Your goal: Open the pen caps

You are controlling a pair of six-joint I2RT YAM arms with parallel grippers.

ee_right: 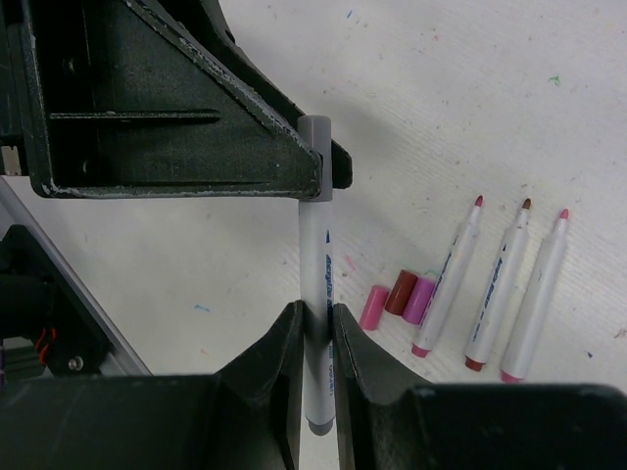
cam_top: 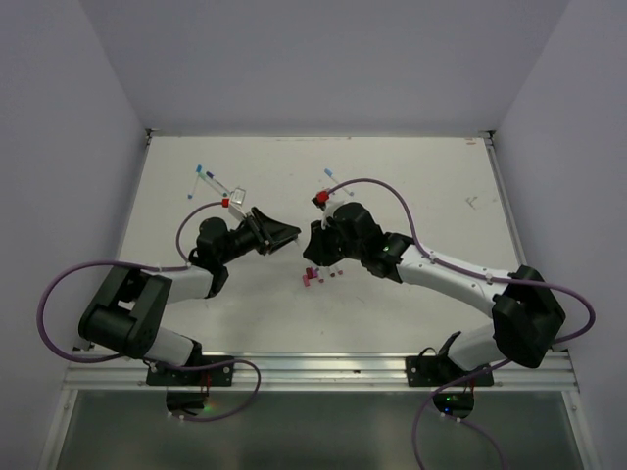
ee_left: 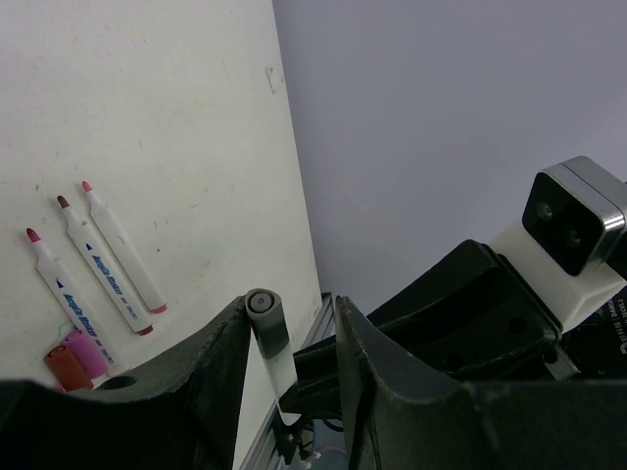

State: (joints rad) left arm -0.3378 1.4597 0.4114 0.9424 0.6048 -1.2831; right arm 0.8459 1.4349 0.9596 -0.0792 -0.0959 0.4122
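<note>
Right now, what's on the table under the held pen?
Bare table beneath the gray-capped pen; three loose pen caps and three uncapped markers lie to one side. Fingers of the right gripper cover the rest.

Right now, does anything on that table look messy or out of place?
Nothing broken or spilled. Three uncapped pens lie side by side, loose caps beside them, and the table shows a few small ink specks.

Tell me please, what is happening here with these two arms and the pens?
The right arm clamps a white pen in its jaws. The left arm has its jaws around that pen's grey cap, not closed on it, so the cap is on. Three uncapped pens lie on the table beside their loose pink and maroon caps.
</note>
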